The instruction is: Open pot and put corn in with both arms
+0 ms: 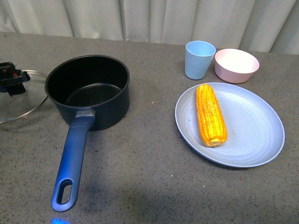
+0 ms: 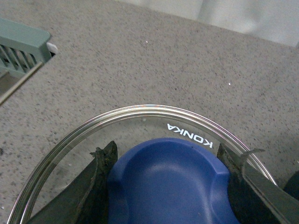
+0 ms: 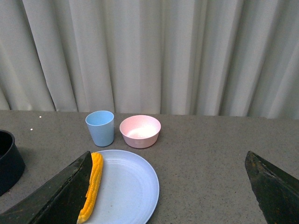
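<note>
the corn (image 1: 211, 115) lies on a pale blue plate (image 1: 254, 140) in the right half of the bench. its long axis runs from the far edge toward the near edge, the near tip leaning a little to the right. the right hand (image 3: 168, 186) is the nearer one. its jaws stand wide apart with nothing between them, and in its wrist view the cob (image 3: 91, 186) sits ahead and off to the pot's side, so the jaws would need to close across the cob's width.

the left hand (image 2: 164, 154) is clamped on the blue knob (image 2: 170, 184) of the glass lid (image 1: 18, 100) at the left edge. the pot (image 1: 110, 114) stands open and empty just beside it, its handle pointing at the near edge.

the cob looks firm, yellow-orange, with neat kernel rows, and is about as long as the pot's mouth is wide.
</note>
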Robot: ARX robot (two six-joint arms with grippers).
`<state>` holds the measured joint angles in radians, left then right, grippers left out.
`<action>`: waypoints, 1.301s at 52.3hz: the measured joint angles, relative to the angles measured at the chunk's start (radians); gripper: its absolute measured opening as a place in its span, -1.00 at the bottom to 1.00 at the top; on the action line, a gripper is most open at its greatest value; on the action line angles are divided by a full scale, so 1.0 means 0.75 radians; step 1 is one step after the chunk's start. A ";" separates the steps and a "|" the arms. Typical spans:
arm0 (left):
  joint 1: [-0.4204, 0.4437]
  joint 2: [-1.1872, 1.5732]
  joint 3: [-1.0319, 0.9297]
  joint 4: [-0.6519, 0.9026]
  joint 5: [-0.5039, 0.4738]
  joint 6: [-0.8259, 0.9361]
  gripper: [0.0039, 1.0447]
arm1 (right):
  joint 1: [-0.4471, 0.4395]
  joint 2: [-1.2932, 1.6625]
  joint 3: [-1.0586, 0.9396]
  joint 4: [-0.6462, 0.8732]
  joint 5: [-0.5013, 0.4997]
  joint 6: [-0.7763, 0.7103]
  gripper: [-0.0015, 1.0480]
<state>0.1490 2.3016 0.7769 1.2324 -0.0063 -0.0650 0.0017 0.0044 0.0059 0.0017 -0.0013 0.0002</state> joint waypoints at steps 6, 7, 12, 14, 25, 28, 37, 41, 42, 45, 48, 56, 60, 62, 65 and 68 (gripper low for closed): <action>-0.019 0.056 0.016 0.009 -0.002 0.000 0.09 | 0.000 0.000 0.000 0.000 0.000 0.000 0.82; -0.020 0.060 0.018 0.010 -0.002 0.000 0.09 | 0.000 0.000 0.000 0.000 0.000 0.000 0.82; -0.025 0.076 0.026 0.012 -0.004 0.001 0.09 | 0.000 0.000 0.000 0.000 0.000 0.000 0.82; -0.025 0.081 0.030 0.014 -0.005 0.001 0.09 | 0.000 0.000 0.000 0.000 0.000 0.000 0.82; -0.024 0.110 0.042 0.013 -0.016 0.002 0.09 | 0.000 0.000 0.000 0.000 0.000 0.000 0.82; -0.024 0.111 0.042 0.013 -0.016 0.002 0.09 | 0.000 0.000 0.000 0.000 0.000 0.000 0.82; -0.025 0.109 0.042 0.014 -0.018 -0.001 0.49 | 0.000 0.000 0.000 0.000 0.000 0.000 0.82; -0.024 0.093 0.041 -0.002 -0.018 -0.014 0.70 | 0.000 0.000 0.000 0.000 0.000 0.000 0.82; -0.024 0.089 0.040 -0.004 -0.018 -0.016 0.73 | 0.000 0.000 0.000 0.000 0.000 0.000 0.82; -0.022 0.056 0.028 -0.012 -0.016 -0.020 0.91 | 0.000 0.000 0.000 0.000 0.000 0.000 0.82; -0.018 0.011 0.012 -0.026 -0.022 -0.020 0.88 | 0.000 0.000 0.000 0.000 0.000 0.000 0.82; 0.006 -0.203 -0.092 -0.073 -0.037 -0.018 0.88 | 0.000 0.000 0.000 0.000 0.000 0.000 0.82; 0.025 -0.358 -0.195 -0.082 -0.035 -0.020 0.88 | 0.000 0.000 0.000 0.000 0.000 0.000 0.82; 0.034 -0.439 -0.258 -0.080 -0.031 -0.014 0.88 | 0.000 0.000 0.000 0.000 0.000 0.000 0.82; 0.044 -0.513 -0.318 -0.081 -0.023 -0.014 0.88 | 0.000 0.000 0.000 0.000 0.000 0.000 0.82; 0.051 -0.576 -0.371 -0.089 -0.023 -0.011 0.88 | 0.000 0.000 0.000 0.000 0.000 0.000 0.82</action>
<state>0.1871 1.8698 0.4984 1.1656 -0.0235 -0.0731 0.0017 0.0044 0.0059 0.0017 -0.0013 0.0002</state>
